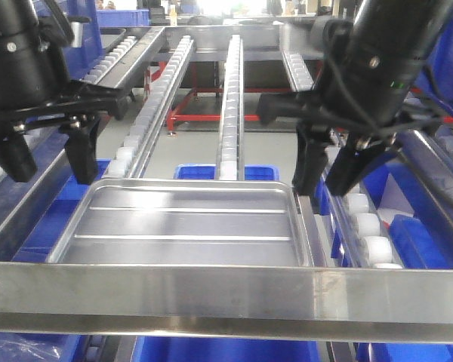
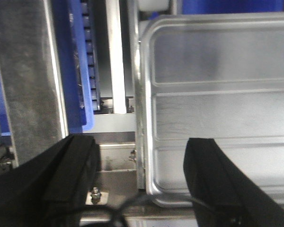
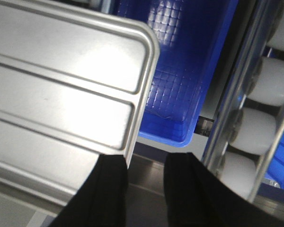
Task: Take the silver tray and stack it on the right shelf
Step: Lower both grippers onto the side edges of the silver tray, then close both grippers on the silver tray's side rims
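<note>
Standing across the bottom of the front view, the right shelf [image 1: 226, 296] shows its flat steel front bar, with white roller rails [image 1: 230, 98] running away toward the top. Just behind the bar lies the silver tray [image 1: 189, 222], flat, ribs up (very shiny). A blue bin [image 3: 180, 71] sits below its corner, upper right in the right wrist view. The left gripper [image 1: 49, 154], upper left, hangs with jaws wide, straddling the tray's left rim. The right gripper [image 1: 328, 175], at the tray's right edge, has jaws narrowly parted, clamping nothing.
</note>
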Motion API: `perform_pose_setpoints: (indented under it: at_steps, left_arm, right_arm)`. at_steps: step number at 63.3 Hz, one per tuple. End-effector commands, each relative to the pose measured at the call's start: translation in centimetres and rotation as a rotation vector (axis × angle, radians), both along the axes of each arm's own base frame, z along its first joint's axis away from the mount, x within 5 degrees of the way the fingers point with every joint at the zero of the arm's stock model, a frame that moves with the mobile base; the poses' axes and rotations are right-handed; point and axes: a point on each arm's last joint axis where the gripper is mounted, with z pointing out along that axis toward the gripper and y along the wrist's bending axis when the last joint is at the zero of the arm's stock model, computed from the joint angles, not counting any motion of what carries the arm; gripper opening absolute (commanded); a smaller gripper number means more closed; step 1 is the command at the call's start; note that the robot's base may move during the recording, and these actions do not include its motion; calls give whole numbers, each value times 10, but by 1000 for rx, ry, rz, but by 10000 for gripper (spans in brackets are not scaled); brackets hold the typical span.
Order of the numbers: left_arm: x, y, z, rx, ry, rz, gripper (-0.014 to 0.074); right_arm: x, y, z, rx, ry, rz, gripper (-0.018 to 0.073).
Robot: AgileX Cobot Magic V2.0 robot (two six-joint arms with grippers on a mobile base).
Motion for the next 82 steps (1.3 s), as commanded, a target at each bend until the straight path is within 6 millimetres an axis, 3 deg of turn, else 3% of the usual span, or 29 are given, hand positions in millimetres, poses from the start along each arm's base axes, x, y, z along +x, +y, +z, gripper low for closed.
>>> perform_pose_setpoints:
  at_steps: [1, 30, 59, 82]
  left_arm:
    - [3, -1, 20, -17, -87, 10, 317]
    - [15, -8, -6, -15, -59, 17, 317]
    - [20, -13, -16, -31, -57, 17, 317]
    - [24, -15, -31, -20, -24, 19, 317]
  right_arm:
    - [8, 5, 18, 54, -98, -27, 334]
    - [20, 10, 9, 71, -95, -65, 334]
    - [23, 14, -12, 44, -39, -64, 334]
    - [22, 15, -13, 44, -38, -59, 329]
